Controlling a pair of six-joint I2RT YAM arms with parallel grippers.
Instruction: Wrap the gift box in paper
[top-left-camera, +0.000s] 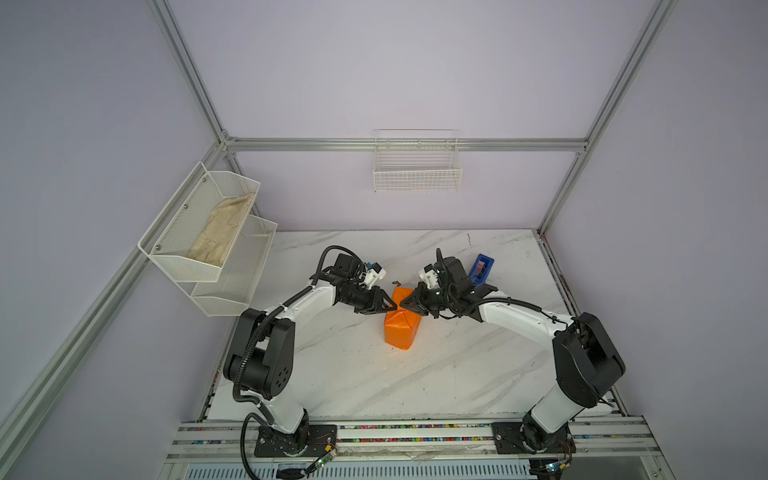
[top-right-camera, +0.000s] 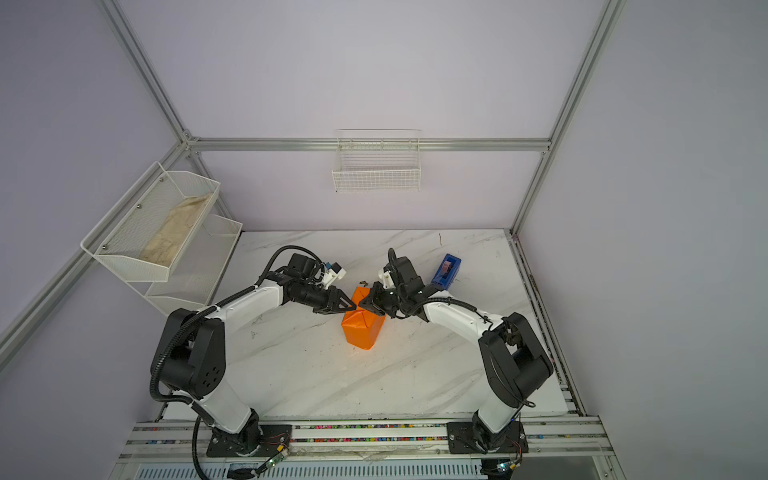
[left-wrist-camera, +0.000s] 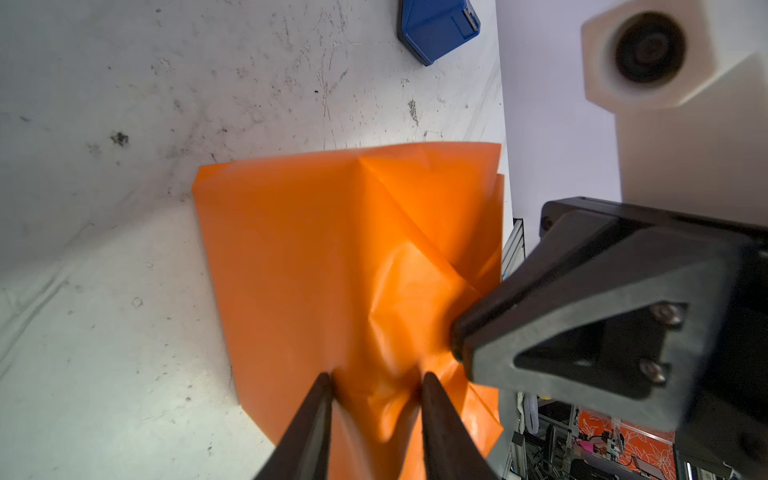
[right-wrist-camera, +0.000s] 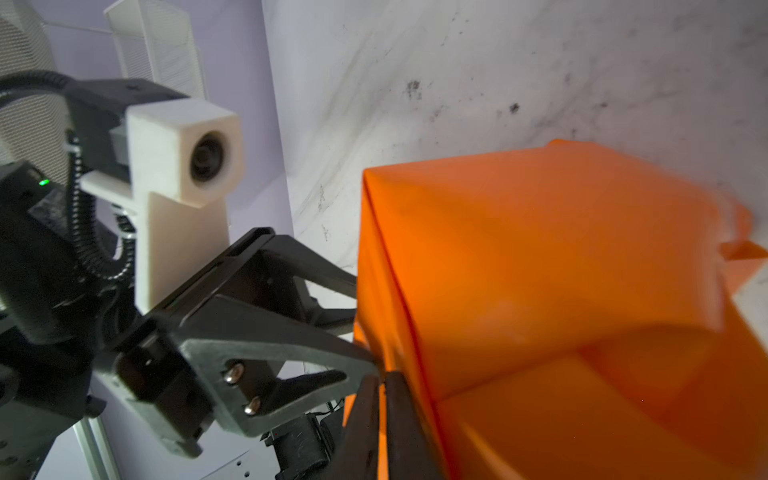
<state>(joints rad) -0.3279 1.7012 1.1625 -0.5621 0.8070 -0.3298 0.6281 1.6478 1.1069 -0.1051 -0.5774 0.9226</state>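
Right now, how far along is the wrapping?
Done: the paper stands as a folded orange parcel with closed sides; no gift box shows. In hand: the left gripper and right gripper both pinch paper at its loose end. Remaining: probably flattening and securing that end; the blue tape dispenser sits apart.

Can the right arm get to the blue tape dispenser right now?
Probably not right now. The tape dispenser stands clear on the table close behind that arm, but the right gripper is pinched shut on the paper; it would have to let go first.
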